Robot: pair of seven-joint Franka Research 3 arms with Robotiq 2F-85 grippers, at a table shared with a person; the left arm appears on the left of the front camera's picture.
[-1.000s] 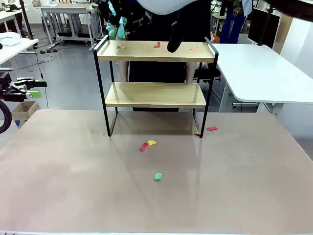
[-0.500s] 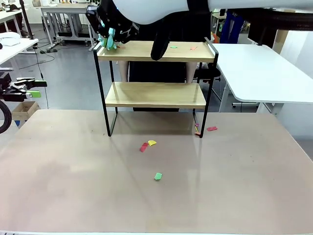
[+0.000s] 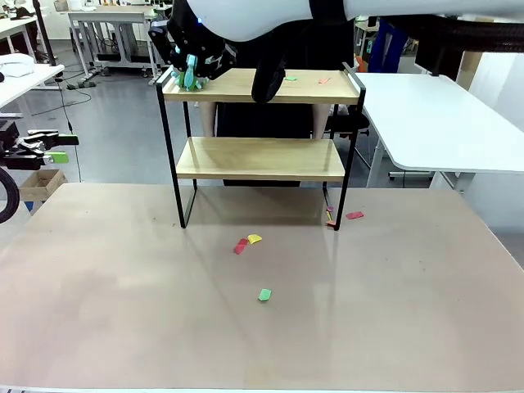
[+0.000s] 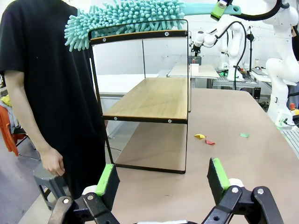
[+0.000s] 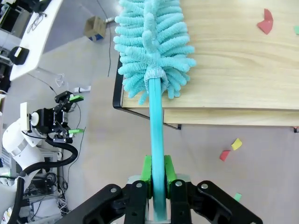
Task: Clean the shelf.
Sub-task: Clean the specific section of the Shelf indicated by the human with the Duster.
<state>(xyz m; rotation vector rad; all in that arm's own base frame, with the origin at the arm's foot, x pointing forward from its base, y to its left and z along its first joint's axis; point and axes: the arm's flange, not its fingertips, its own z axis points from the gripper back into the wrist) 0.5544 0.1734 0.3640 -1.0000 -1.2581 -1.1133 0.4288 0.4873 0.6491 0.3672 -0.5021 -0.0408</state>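
Right, the shelf (image 3: 260, 157) stands toward the far side of the tan table (image 3: 123, 311), about midway across, both wooden boards level in the black frame. A person in a black T-shirt (image 4: 46, 70) stands just behind it, one hand (image 4: 52, 163) hanging loose at their side.

Up top, the right arm reaches across from the right, and the right gripper (image 5: 157, 168) has its green pads pinched tight on the handle of a teal microfibre duster (image 5: 154, 51). The fluffy head lies on the top board at the robot's left end. Part of it spills past the board's edge and the black rail at that corner. From the front, the gripper (image 3: 190, 51) sits just above that same corner.

There are paper scraps on the top board: a green one (image 3: 290, 79) and a reddish one (image 3: 324, 81) toward the right end, well apart from the duster head. The right wrist camera catches a red scrap (image 5: 265, 22) there too.

Down on the table lie more bits. A red scrap (image 3: 241, 245) touches a yellow one (image 3: 255, 239) in front of the shelf, with a green scrap (image 3: 264, 295) nearer the robot. Another red one (image 3: 354, 215) lies just beside the shelf's right foot.

The left gripper (image 4: 163, 175) hangs off to the left, well clear of the table's edge, fingers spread wide with nothing between them. It looks at the shelf end-on.
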